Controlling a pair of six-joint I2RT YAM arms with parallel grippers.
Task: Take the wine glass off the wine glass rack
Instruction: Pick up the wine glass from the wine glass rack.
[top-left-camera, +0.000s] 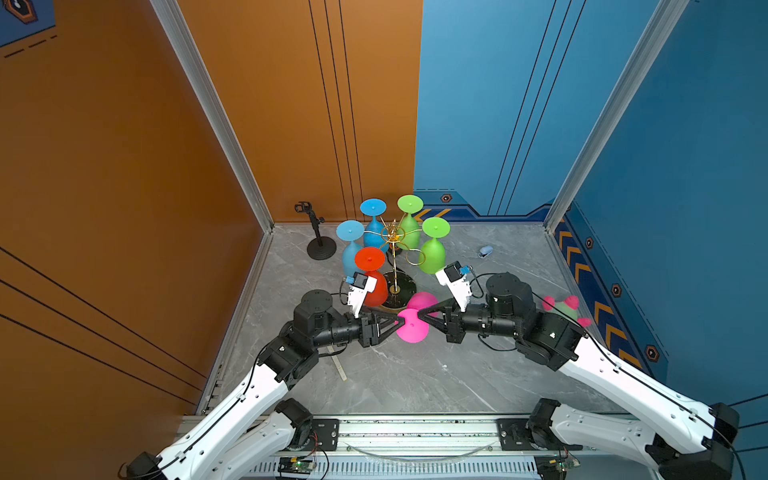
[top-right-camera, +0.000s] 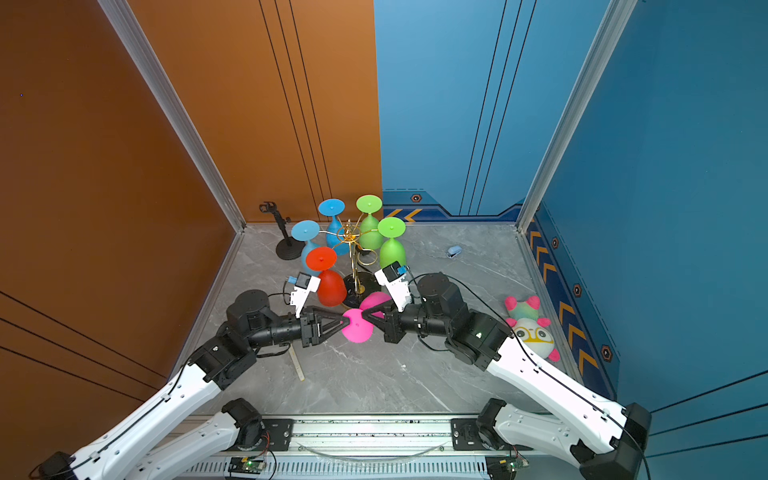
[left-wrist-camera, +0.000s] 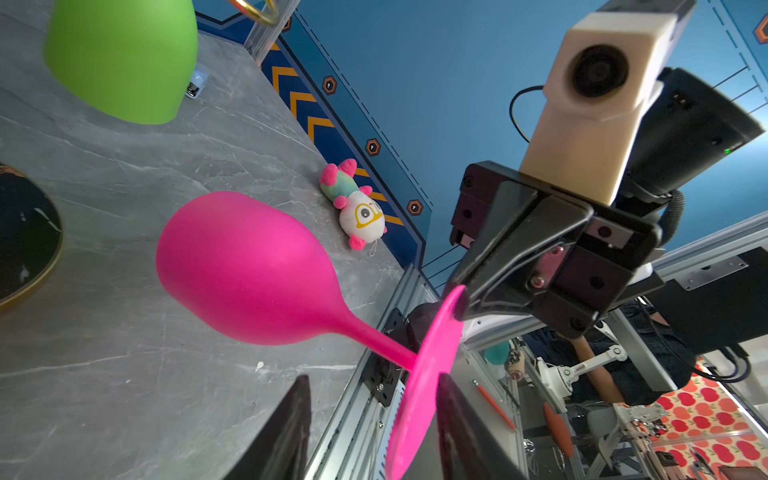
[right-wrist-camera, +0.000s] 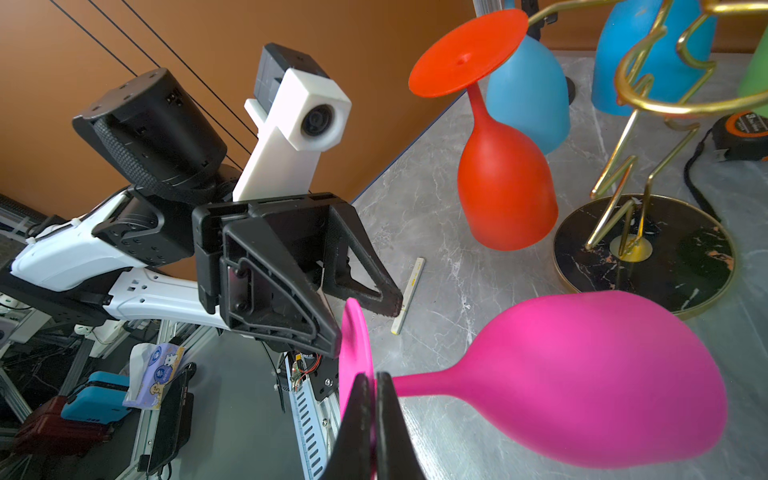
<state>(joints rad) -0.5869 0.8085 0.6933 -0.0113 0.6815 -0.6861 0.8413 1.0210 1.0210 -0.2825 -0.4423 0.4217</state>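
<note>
A pink wine glass (top-left-camera: 412, 328) (top-right-camera: 357, 328) hangs tilted over the table, off the wine glass rack (top-left-camera: 393, 266) (top-right-camera: 353, 259). In both wrist views its bowl (left-wrist-camera: 249, 270) (right-wrist-camera: 582, 382) points toward the rack's black base (right-wrist-camera: 665, 257). My right gripper (top-left-camera: 419, 314) (right-wrist-camera: 374, 376) is shut on the rim of the glass's foot. My left gripper (top-left-camera: 397, 322) (left-wrist-camera: 374, 379) straddles the opposite rim. Its jaws stand apart, one finger (left-wrist-camera: 453, 415) close beside the foot and the other well clear. A red glass (top-left-camera: 374, 284), two blue ones and two green ones hang upside down from the rack's gold rings.
A short black stand (top-left-camera: 320, 245) sits at the back left by the orange wall. A plush toy (top-right-camera: 530, 328) lies by the right wall, a small blue object (top-left-camera: 485, 251) behind it. A pale ruler (top-left-camera: 338, 365) lies under my left arm; a tape measure (right-wrist-camera: 744, 133) sits behind the rack.
</note>
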